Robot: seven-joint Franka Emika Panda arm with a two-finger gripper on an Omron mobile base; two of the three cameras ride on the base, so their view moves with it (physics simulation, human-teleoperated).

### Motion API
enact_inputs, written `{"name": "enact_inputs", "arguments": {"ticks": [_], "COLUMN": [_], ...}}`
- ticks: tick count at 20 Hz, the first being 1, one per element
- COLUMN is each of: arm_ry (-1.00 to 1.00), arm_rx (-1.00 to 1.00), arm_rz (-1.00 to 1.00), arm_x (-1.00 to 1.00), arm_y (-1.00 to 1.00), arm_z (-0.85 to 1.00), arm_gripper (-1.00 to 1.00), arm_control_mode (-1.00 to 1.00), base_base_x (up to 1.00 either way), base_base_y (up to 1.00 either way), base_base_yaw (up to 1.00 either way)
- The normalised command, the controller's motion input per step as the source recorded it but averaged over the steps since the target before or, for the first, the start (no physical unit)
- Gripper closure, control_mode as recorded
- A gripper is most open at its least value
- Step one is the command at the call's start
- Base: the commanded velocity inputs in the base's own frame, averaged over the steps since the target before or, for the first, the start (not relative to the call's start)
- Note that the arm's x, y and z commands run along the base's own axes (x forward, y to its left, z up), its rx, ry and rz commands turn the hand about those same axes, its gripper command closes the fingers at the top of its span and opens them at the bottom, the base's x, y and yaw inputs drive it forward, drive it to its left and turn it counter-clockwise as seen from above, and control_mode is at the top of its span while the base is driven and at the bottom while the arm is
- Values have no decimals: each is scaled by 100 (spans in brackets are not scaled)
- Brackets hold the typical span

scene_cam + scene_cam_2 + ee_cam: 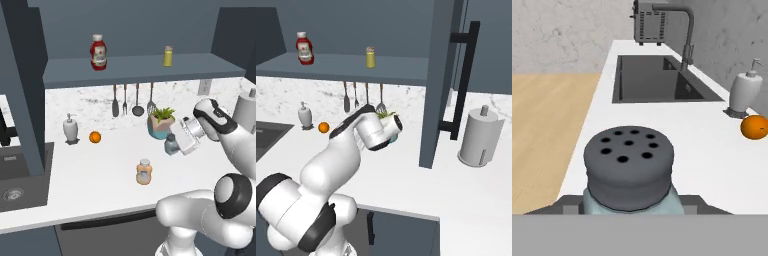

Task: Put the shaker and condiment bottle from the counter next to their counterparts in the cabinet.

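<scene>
A: While the arm leans low over the surface, where does the shaker sit?

B: Upright on the white marbled top, at 5 o'clock from the potted plant and just beside it. The jaws stand to either side of its body. In the hand view its dark perforated cap sits low and centre between them.

A: Clenched on it?

B: I cannot tell. The finger tips are hidden behind the shaker, so contact is not visible.

A: And the condiment bottle?

B: Standing alone at 7 o'clock from the shaker, nearer the front edge, well apart from the arm.

A: What is up in the cabinet?

B: The red ketchup bottle and the yellow shaker both stand on the open shelf, the ketchup at 9 o'clock from the yellow one, well apart.

A: Anything else on the surface?

B: An orange at 9 o'clock from the plant, with a soap dispenser just beyond it at 9 o'clock again. The sink lies past those. From the right base view, a paper towel roll stands at 3 o'clock from the hand.
</scene>
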Motion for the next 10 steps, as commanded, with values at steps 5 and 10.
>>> {"name": "enact_inputs", "arguments": {"ticks": [5, 10], "arm_ry": [0, 0], "arm_rx": [-7, -9], "arm_rz": [-20, -25], "arm_x": [-1, 0], "arm_y": [10, 1], "arm_z": [80, 85], "arm_gripper": [100, 100], "arm_control_mode": [-100, -100], "base_base_x": [0, 0], "base_base_y": [0, 0], "base_base_yaw": [0, 0]}}
